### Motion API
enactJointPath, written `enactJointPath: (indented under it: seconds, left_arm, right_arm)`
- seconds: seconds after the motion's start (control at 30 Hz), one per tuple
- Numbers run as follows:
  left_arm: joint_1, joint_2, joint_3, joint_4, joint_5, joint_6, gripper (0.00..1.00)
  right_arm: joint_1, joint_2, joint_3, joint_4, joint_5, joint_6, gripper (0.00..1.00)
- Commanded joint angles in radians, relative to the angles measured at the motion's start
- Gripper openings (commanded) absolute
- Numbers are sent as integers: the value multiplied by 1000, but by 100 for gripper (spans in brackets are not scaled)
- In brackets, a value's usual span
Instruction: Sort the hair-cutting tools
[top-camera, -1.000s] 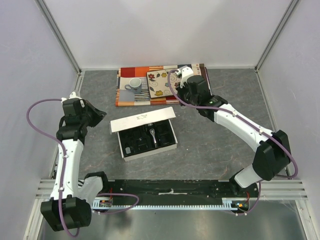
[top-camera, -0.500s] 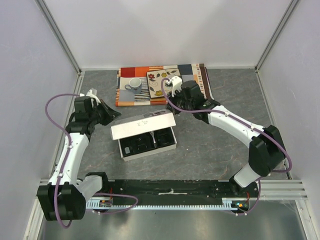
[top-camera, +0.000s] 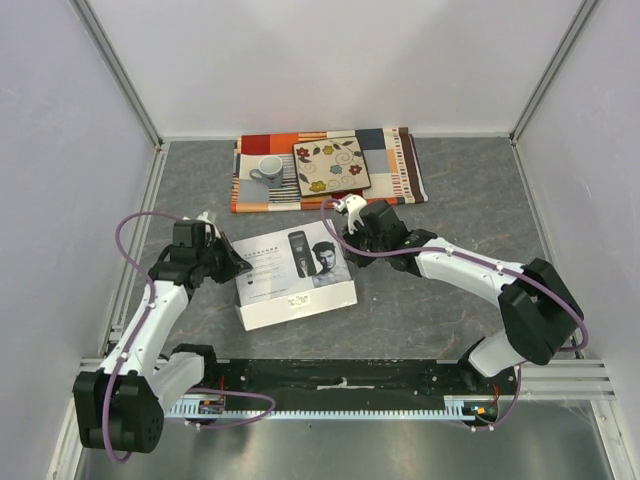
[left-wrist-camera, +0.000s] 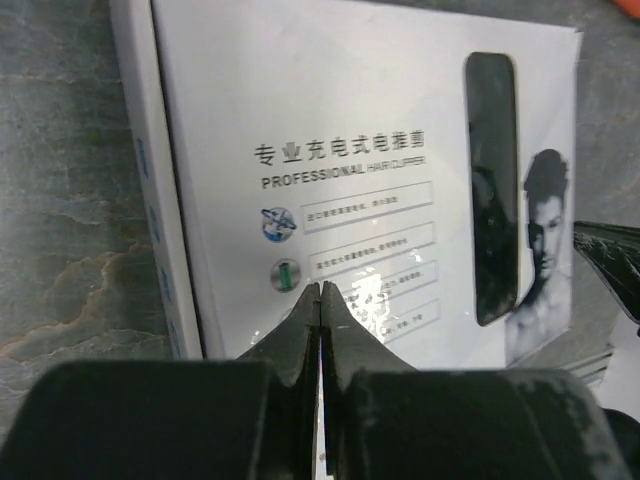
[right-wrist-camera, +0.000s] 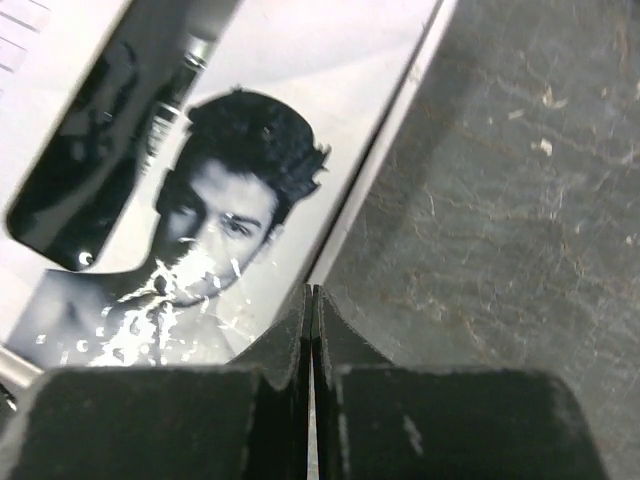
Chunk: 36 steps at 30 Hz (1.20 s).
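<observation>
The hair-cutting tools are hidden: the white box lies shut in the middle of the table, its printed lid with a clipper picture and a man's face facing up. My left gripper is shut, its tips over the lid's left part above the printed text of the box. My right gripper is shut too, its tips at the lid's right edge beside the face on the box. Neither holds anything.
A patchwork cloth lies at the back, with a grey cup and a flowered tile on it. Grey stone-look tabletop surrounds the box. White walls close in on three sides.
The box lid, open a second ago with black parts showing inside, has swung down and now lies shut. Both arms moved in toward the box, the right one coming down from the cloth.
</observation>
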Motion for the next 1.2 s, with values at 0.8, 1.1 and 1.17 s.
enactJointPath:
  seconds: [0.8,1.1,1.17]
  left_arm:
    - [-89,57,23,-85,-221,-100,2]
    - [-89,5,40,-96,-221,-112,2]
    - [-89,-38,44,-99,-237,-132,2]
  right_arm:
    - [122,-110,54,-116,100,85,0]
    - [167,79,-38,-62,159,138,0]
    - [170,111,-52,-56,172,140,0]
